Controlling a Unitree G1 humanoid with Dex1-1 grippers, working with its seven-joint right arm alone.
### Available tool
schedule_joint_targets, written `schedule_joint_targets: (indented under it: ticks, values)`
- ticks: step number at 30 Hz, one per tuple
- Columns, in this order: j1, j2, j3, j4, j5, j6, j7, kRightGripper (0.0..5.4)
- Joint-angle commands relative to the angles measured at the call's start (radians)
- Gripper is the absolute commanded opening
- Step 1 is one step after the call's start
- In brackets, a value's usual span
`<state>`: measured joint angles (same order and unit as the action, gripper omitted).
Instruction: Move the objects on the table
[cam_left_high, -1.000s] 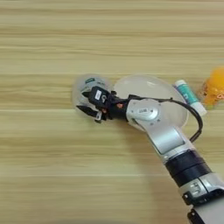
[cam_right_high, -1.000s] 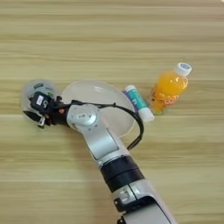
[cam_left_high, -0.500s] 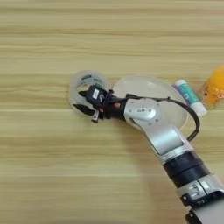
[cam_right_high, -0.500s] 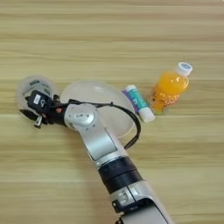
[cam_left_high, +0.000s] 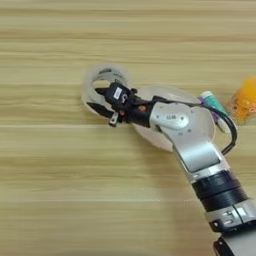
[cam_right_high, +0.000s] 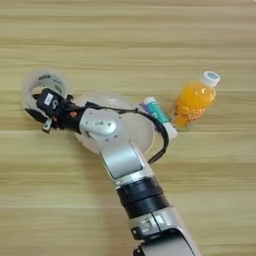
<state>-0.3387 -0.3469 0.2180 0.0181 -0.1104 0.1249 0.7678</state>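
The right end effector (cam_left_high: 103, 106) reaches across the white oval plate (cam_left_high: 200, 106) to the clear tape roll (cam_left_high: 106, 80), which is held just off the worktop (cam_left_high: 60, 190), left of the plate. Its two black fingers are spread: one lies over the middle of the roll, the other along the near rim, so the near wall of the ring sits between them. They grip that wall between them.

Compared with a second ago, the end effector and the tape roll both sit a touch further up the worktop, while the plate, the glue stick (cam_right_high: 159, 116) and the orange-drink bottle (cam_right_high: 194, 101) keep their places. So the roll is being lifted off the worktop, with the fingers hooked through its hole.

The bottle stands upright at the right, white cap on top, with the white-teal glue stick just beside it, close against the plate's right edge. The silver forearm (cam_right_high: 117, 150) crosses over the plate and hides part of it.

My reading is that the tape roll is the thing being moved now, and the shift is small so far; the other three objects look untouched.
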Motion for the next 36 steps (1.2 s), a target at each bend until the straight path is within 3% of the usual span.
schedule_joint_targets:
  ticks: [1, 9, 15, 20, 28, 36]
  values:
    - [-0.079, -0.058, -0.119, -0.084, 0.042, -0.016, -0.049, 1.6]
    - [0.023, -0.129, -0.284, -0.14, 0.107, -0.003, -0.076, 1.59]
    - [0.104, -0.151, -0.342, -0.103, 0.124, -0.006, -0.094, 1.59]
    - [0.124, -0.15, -0.358, -0.055, 0.129, 0.008, -0.109, 1.58]
    - [0.128, -0.157, -0.349, -0.016, 0.131, 0.088, -0.11, 1.58]
    - [0.129, -0.16, -0.326, 0.001, 0.12, 0.095, -0.101, 1.58]
